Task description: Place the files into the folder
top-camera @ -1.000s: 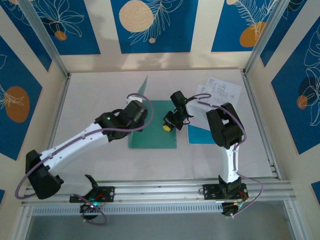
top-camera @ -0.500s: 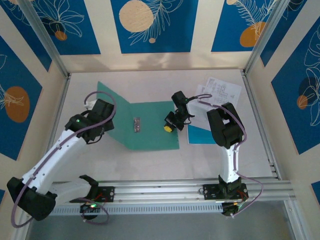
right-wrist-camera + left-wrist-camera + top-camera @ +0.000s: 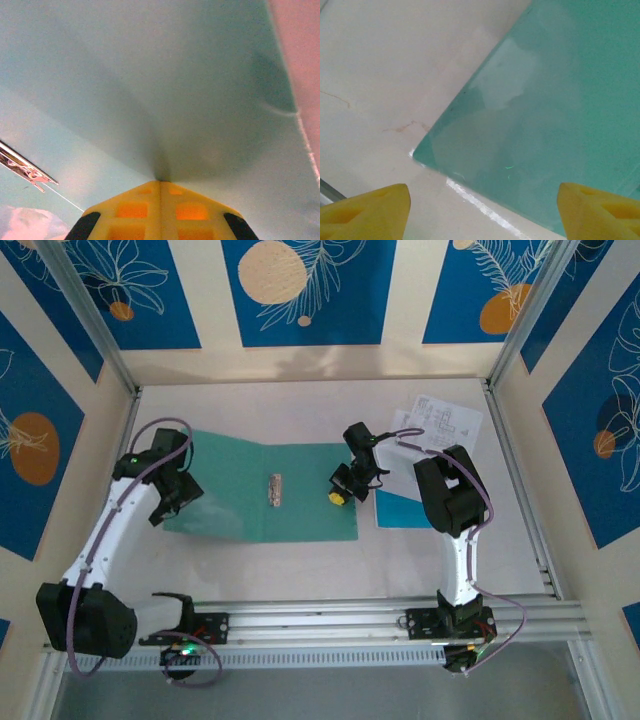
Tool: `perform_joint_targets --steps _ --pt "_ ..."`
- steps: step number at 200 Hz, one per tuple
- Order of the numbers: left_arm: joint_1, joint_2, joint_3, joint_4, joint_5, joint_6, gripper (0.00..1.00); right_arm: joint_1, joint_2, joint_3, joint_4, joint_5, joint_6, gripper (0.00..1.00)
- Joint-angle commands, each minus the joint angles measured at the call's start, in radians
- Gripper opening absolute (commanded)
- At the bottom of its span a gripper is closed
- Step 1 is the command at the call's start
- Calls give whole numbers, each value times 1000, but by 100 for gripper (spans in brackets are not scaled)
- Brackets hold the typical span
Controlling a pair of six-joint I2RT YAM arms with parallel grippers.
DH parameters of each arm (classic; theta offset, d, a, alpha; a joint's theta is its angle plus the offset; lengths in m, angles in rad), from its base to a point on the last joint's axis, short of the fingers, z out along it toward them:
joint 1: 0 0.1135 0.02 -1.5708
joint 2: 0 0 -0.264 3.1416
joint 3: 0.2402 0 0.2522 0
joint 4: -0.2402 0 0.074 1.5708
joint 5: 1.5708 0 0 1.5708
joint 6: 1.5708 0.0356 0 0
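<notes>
The teal-green folder [image 3: 310,505] lies open and flat on the table, with a metal clip [image 3: 275,490] along its spine. My left gripper [image 3: 163,510] hovers open over the outer near corner of the left leaf [image 3: 560,100], its yellow fingertips [image 3: 370,210] wide apart with nothing between them. My right gripper [image 3: 338,495] is shut, its tip [image 3: 160,197] pressed down on the right leaf [image 3: 150,75] near that leaf's right edge. Of the files, a white printed sheet [image 3: 445,420] and a cyan-blue sheet [image 3: 398,510] lie to the right of the folder, partly hidden under my right arm.
Bare white table [image 3: 300,410] extends behind the folder and to its left [image 3: 380,75]. Aluminium rails [image 3: 330,618] run along the near edge and metal frame posts [image 3: 520,350] stand at the sides. The clip also shows low on the left in the right wrist view [image 3: 25,167].
The folder's left leaf has swung over from upright to flat on the left. My left gripper moved left with it, then let go and opened. The right gripper has stayed put.
</notes>
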Motion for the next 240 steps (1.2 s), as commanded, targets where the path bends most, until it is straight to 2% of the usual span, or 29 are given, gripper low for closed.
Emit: perform_joint_targets --steps 1,35,66,89,112,126,162,206,240 --pt "17 -10 96 -56 -35 -37 77 -3 39 -3 -91 35 -2 0" --pt "17 4 175 -50 16 -32 77 -3 32 12 -92 24 2 0" --pt "0 42 177 73 222 54 61 1 11 46 -89 16 -14 0" --pt "-115 97 190 149 287 111 55 3 -43 99 -91 34 -66 0" --pt "-256 188 200 225 332 119 51 -10 -134 96 -94 69 -100 15" --pt "-330 260 213 277 361 106 46 -35 -198 50 -91 83 -104 23" --pt "-457 501 319 369 411 86 31 -161 -350 -165 -70 89 -85 23" --pt "-525 786 564 358 453 128 25 -308 -445 -354 -84 74 -100 19" --pt "-559 944 682 349 465 146 24 -338 -432 -401 -78 81 -110 18"
